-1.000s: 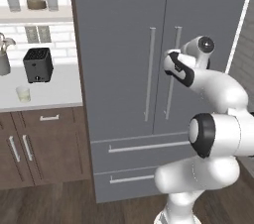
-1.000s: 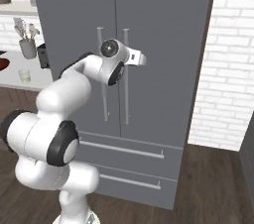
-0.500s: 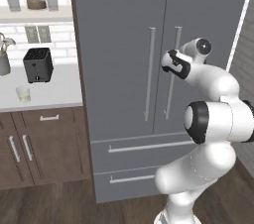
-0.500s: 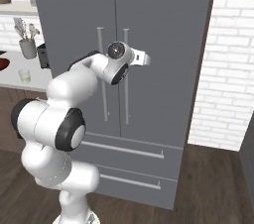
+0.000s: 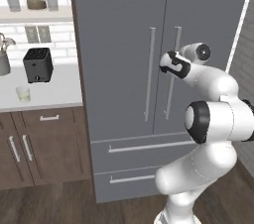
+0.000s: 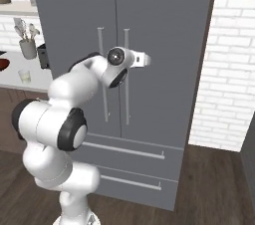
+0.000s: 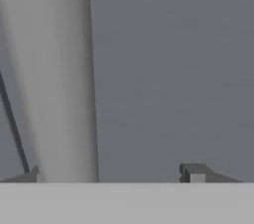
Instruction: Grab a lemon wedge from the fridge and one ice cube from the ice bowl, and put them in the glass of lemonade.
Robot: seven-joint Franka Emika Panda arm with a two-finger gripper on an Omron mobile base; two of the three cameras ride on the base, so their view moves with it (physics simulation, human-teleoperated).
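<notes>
Tool (image 7: 114, 176) right up at the fridge (image 5: 124, 29), fingers spread either side of the right door's handle (image 7: 57, 74), lined up to clamp and pull it open.

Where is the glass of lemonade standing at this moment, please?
In the left base view, the glass of lemonade stands on the pale counter left of the fridge, just in front of the black toaster.

Even, soft rendered light; hand view close and blurry
</notes>
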